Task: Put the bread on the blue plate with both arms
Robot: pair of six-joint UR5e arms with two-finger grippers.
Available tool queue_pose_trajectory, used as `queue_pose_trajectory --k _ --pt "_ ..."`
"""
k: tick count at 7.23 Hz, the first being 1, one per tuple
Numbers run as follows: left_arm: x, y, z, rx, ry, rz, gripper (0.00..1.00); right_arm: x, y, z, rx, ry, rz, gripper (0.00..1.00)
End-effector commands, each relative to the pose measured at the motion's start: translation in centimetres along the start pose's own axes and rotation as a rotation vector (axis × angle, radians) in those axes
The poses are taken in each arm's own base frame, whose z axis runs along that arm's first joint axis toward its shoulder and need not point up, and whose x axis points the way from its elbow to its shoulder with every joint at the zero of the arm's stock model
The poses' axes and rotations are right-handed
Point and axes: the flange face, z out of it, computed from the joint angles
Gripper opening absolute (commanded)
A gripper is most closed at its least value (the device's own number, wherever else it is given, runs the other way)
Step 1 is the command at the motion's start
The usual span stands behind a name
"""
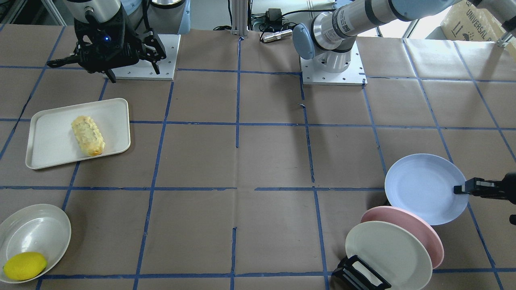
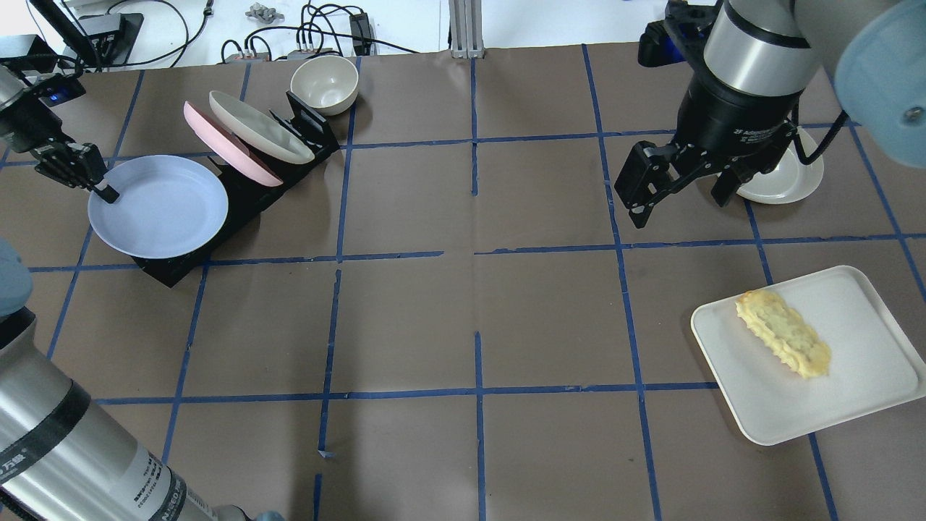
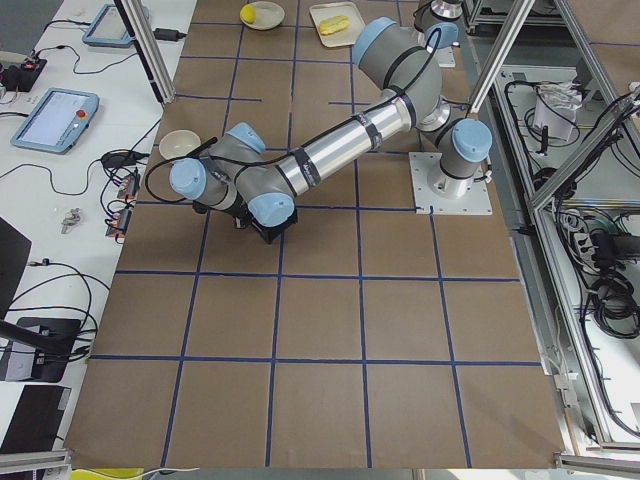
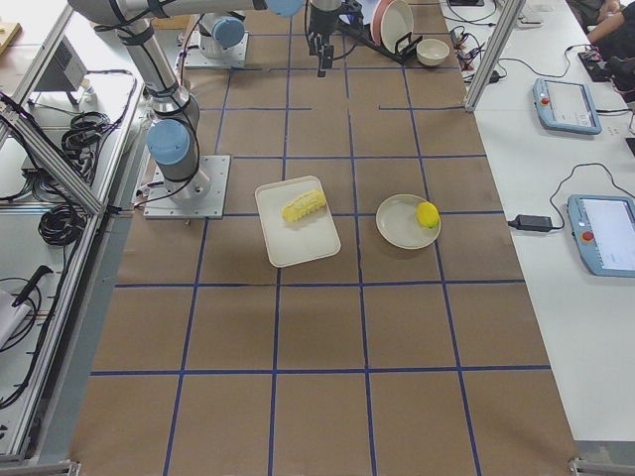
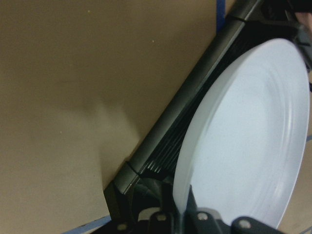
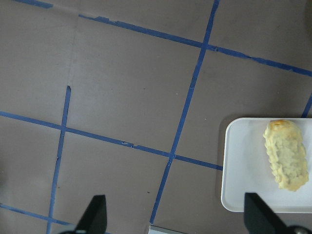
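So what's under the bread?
The bread lies on a white tray, alone there. The patch of tray right beneath it is covered, so I can't see that.

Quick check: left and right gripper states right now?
Left gripper: closed on the blue plate at its rim.
Right gripper: open, holding nothing.

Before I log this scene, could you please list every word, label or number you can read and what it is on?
"UNIVERSAL": on the cardboard box; the rest of the print is cut off.
"2F Adaptive": on the right gripper, printed on its black collar; what follows is blurred.
Stickers on the left arm: too small to read.
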Motion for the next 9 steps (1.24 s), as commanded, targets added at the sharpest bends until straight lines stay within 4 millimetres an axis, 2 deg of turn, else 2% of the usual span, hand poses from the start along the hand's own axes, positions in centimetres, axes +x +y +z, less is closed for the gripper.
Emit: queue_pose_trajectory --k 1,2,3,5,6,7,9 --pt "4.4 2.9 -2.5 -0.019 -0.002 0.005 0.03 0.0 0.0 0.0 0.000 0.000 0.000 1.00" --pt "7.0 4.7 -3.0 -0.019 -0.008 -0.023 0.03 0.0 0.0 0.0 0.000 0.000 0.000 1.00" --pt "11.5 5.4 -2.0 -0.040 -0.016 -0.041 0.03 0.0 0.0 0.0 0.002 0.001 0.000 1.00" --pt "23.1 7.4 0.3 -0.065 -0.051 -0.050 0.03 0.0 0.0 0.0 0.005 0.001 -0.006 1.00" --pt "27.6 9.1 1.9 -0.079 -0.070 -0.004 0.03 0.0 -0.1 -0.1 0.009 0.002 -0.005 1.00" --pt "30.1 8.9 4.1 -0.065 -0.050 -0.029 0.03 0.0 0.0 -0.2 0.012 0.005 -0.005 1.00" --pt "33.7 6.8 8.4 0.004 0.021 -0.017 0.02 0.0 0.8 -0.9 0.014 0.033 0.021 1.00"
